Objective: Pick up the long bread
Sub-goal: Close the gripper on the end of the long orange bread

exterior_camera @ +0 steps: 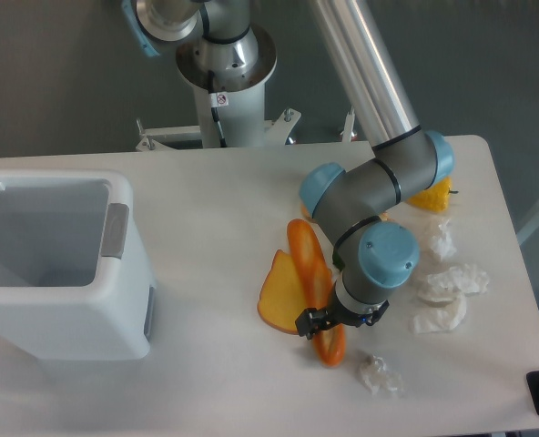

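The long bread is a narrow glossy orange-brown baguette. It lies on the white table, running from the centre down towards the front. My gripper points down over the bread's near end. Its dark fingers stand on either side of the loaf, wider than the loaf, so the gripper looks open. The wrist hides the part of the bread under it. The bread's near tip shows below the gripper and rests on the table.
A flat orange toast slice lies against the bread's left side. A yellow bell pepper sits behind the arm at the right. Several crumpled white paper scraps lie to the right and one in front. A white bin stands at left.
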`<action>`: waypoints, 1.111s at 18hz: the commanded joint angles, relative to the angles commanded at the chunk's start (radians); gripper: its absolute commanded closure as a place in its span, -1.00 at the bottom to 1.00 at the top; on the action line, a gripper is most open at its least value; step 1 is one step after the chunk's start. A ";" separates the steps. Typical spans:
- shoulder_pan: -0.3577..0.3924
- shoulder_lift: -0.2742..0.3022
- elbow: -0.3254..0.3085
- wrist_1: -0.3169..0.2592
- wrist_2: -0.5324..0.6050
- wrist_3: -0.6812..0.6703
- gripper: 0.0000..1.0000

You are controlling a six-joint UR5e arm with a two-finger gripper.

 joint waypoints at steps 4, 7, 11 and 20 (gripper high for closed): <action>-0.005 0.000 -0.002 0.000 0.000 -0.002 -1.00; -0.009 0.000 0.003 0.000 0.000 -0.003 -1.00; -0.009 0.000 0.003 0.000 0.000 -0.008 -0.86; -0.011 0.000 0.003 0.000 -0.005 -0.018 0.06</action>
